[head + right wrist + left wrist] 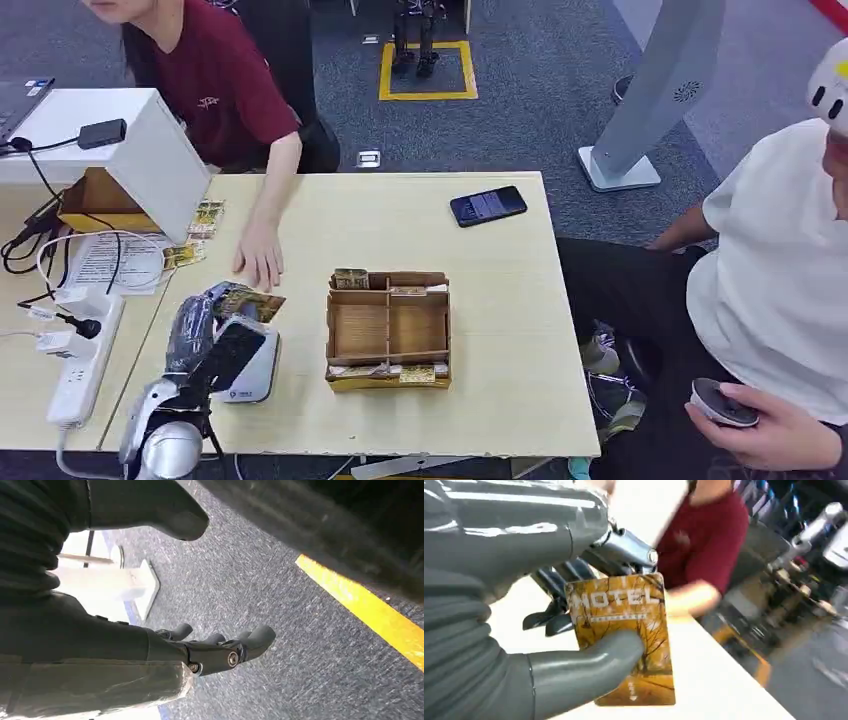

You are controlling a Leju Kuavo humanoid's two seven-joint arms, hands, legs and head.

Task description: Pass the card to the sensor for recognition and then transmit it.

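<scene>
- Grey carpet covered the floor, and a light wooden table point(480, 260) stood in the middle of the room.
- On the far left, a white power strip point(85, 350) lay by some black cables, and a white box point(150, 150) stood on the table.
- A person in a dark red shirt point(215, 85) leaned over the table with one hand point(260, 262) on the wood.
- The robot's left hand point(205, 325) was at the front left of the table. Its thumb and fingers pinched the card point(621, 630).
- The card was yellow and had the word "MOTEL" on it. It was up above the white sensor point(250, 372), which sat on the table.
- A brown cardboard tray point(388, 330) with walls inside sat in the middle of the table. More cards sat in its front and back slots.
- A black phone point(488, 205) lay flat near the far right side of the table.
- On the right, a person in a white shirt point(780, 280) sat and held a small round grey thing point(720, 402).
- The robot's right hand point(220, 647) hung over the carpet near a yellow line point(370, 615). Its fingers were a little bent, apart and held nothing.
</scene>
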